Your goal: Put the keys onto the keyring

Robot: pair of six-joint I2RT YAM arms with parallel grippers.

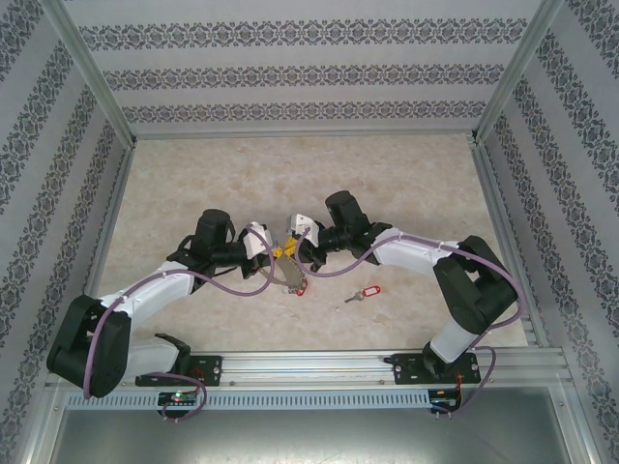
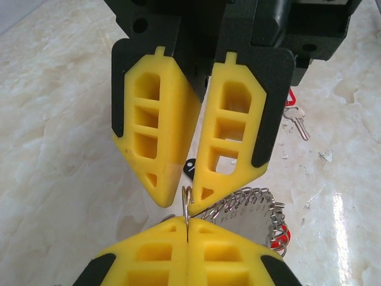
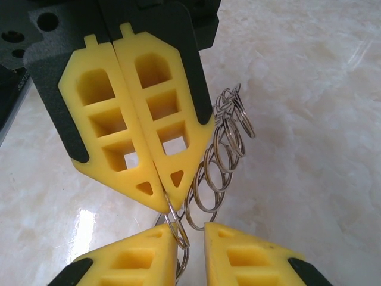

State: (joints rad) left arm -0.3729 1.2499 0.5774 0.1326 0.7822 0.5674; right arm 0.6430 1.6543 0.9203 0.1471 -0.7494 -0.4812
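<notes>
— Where's the keyring (image 2: 250, 202)?
— Held between the two grippers, which meet nose to nose over the middle of the table (image 1: 406, 193). The left gripper (image 2: 187, 229) is clamped tight, its fingers pressed together, with the ring's wire nipped at the very tips.
— And the right gripper (image 3: 190, 245)?
— Its jaws are parted a little. The wire runs through the gap at its tips, but I see nothing pinched there. The spiky loops fan out just beside its fingers.
— The keys?
— A red-tagged key (image 1: 363, 293) lies on the table to the right of the grippers, apart from them. Another red tag (image 2: 280, 235) shows just behind the ring's loops, close to the left gripper. A black key head (image 2: 190, 168) peeks out beyond the gap in the right gripper, and I can't tell whether it hangs on the ring or lies on the table
</notes>
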